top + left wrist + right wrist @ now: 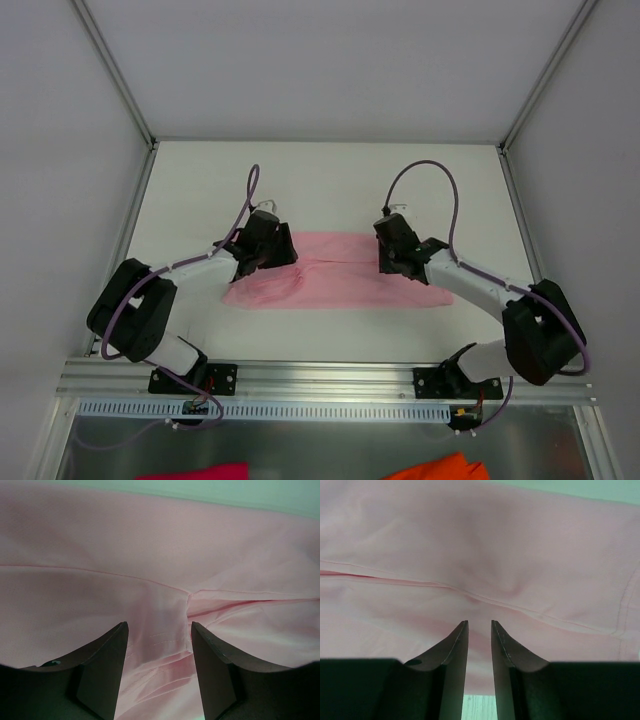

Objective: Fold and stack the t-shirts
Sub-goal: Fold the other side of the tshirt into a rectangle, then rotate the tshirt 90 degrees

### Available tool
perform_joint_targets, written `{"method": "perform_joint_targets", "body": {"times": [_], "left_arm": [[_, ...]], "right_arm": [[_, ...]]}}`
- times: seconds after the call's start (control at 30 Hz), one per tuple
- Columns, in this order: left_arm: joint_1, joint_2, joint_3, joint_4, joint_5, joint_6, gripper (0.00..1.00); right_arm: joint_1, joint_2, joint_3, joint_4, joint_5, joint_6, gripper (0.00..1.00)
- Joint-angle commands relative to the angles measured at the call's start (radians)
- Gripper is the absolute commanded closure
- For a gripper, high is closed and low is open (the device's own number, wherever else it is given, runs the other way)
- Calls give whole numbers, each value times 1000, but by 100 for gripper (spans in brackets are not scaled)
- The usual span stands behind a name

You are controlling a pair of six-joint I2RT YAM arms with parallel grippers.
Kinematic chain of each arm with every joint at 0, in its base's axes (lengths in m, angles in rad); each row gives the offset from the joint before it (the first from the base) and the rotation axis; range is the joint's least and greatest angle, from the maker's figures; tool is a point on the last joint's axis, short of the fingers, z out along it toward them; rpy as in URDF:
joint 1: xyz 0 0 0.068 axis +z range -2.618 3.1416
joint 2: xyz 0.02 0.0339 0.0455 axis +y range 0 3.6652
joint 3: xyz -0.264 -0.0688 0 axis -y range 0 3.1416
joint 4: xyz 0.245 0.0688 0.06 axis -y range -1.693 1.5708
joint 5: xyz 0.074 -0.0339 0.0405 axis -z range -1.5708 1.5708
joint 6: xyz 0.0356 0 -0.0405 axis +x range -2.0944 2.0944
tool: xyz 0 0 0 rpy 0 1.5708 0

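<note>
The pink t-shirt [340, 275] is laid mid-frame on the table [330, 190]; left jaws are seen released widely, right jaws narrowly.

On my right wrist feed, the right fingers [454, 655] stand a narrow slit apart with nothing pinched between them. The light pink t-shirt [485, 545] fills almost everything ahead of the tips and out to both sides. A stitched seam [420, 582] crosses just beyond the tips, with a soft dimple in the cloth ahead of them. Low in the slit, behind the tips, I see a sliver of pale table [479, 709].
</note>
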Motion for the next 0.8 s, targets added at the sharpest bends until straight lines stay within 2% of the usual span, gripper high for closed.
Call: {"method": "perform_joint_targets", "body": {"times": [0.0, 0.17, 0.2, 0.23, 0.27, 0.3, 0.43, 0.63, 0.77], "left_arm": [[-26, 7, -1, -37, -84, -37, 46], [-59, 1, -36, -31, -105, -77, 49], [-72, -7, -49, -6, -110, -79, 60], [-98, -21, -68, 25, -133, -80, 66], [-105, -36, -91, 59, -148, -80, 80], [-107, -38, -88, 58, -165, -74, 100], [-109, -15, -27, 21, -217, -48, 100], [-121, -19, -36, 24, -258, -39, 100], [-122, -10, -27, 27, -286, -11, 100]], "right_arm": [[17, -122, -19, 25, 71, 16, 72], [60, -224, -79, 57, 88, 30, 74], [71, -228, -99, 121, 101, 30, 82], [78, -228, -149, 158, 103, 30, 99], [77, -219, -167, 192, 95, 18, 99], [77, -175, -162, 209, 100, 16, 99], [77, -55, -113, 230, 100, -5, 99], [77, 124, -52, 247, 118, -38, 99], [77, 169, -36, 280, 76, -45, 99]]}}
